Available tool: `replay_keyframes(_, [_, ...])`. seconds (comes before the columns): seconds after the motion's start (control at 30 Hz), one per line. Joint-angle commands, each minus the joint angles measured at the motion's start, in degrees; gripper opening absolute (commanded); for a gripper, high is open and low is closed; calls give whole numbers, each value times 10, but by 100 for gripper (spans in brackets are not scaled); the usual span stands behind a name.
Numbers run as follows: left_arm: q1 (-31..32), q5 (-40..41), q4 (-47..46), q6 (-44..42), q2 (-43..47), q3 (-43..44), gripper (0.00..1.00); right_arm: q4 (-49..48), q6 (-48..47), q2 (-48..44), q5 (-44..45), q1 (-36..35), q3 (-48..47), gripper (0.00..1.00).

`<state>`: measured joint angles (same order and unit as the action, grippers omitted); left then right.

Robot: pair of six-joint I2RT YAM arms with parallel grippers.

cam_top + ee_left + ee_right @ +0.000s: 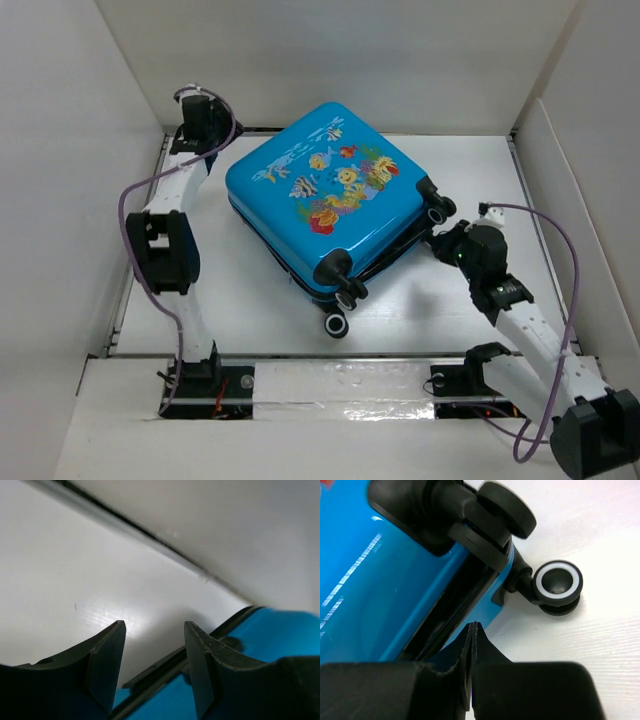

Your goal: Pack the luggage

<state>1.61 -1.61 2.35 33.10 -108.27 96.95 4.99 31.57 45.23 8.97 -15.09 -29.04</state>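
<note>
The right gripper is at the seam and the left is in the air, one at each end of the case. The small bright blue hard-shell suitcase with the cartoon fish print [320, 195] lies flat on the white table top [250, 300], printed shell up. It is turned diagonal, wheel end toward the right arm. The shells look folded together, with the black zip seam [460, 607] a dark band between them. My read is that closing is the step in hand. I can't see inside.

Right gripper [474, 627]: fingers pressed flat together, tip right at the seam, near the black wheel with the white ring [557, 582]. Nothing shows between the fingers, so if a zip pull is pinched there, it's hidden. A closed tip makes a narrow probe, good for poking or dragging along the zip track.

Left gripper [154, 627]: jaws apart, over the far-left corner of the case, seam running below the gap. It isn't clamped on anything. It is likely there to brace that corner or catch the lid edge while the right side works.

Risk: the shell rests on a smooth table, so a sideways push at the wheel end may spin the case instead of moving the zip.
</note>
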Motion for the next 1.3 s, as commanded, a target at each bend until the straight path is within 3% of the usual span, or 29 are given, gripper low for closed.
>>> replay_keyframes(0.0, [-3,-109,64,-35,-48,43,48,-36,-3,55,-24,-5,-8,3])
replay_keyframes(0.23, [-8,-155,14,-17,-77,4,48,-118,-10,169,-67,-15,-36,9])
replay_keyframes(0.33, [4,-186,-46,-1,-52,-59,48,-129,-12,209,-56,-15,-63,10])
replay_keyframes(0.5, [37,-181,-200,64,43,-251,48,-169,-27,283,-61,-15,-126,10])
replay_keyframes(0.7, [102,-63,-330,138,234,-524,48,-213,-55,383,-99,-26,-232,11])
replay_keyframes(0.9, [227,68,-294,135,410,-673,48,-151,-93,523,-177,-38,-404,13])
replay_keyframes(1.1, [321,148,-234,176,565,-775,47,31,-145,684,-231,-71,-715,18])
replay_keyframes(1.2, [361,181,-206,188,640,-802,45,60,-148,712,-260,-69,-804,30])
replay_keyframes(1.27, [383,217,-187,188,676,-806,45,57,-140,704,-269,-59,-819,46])
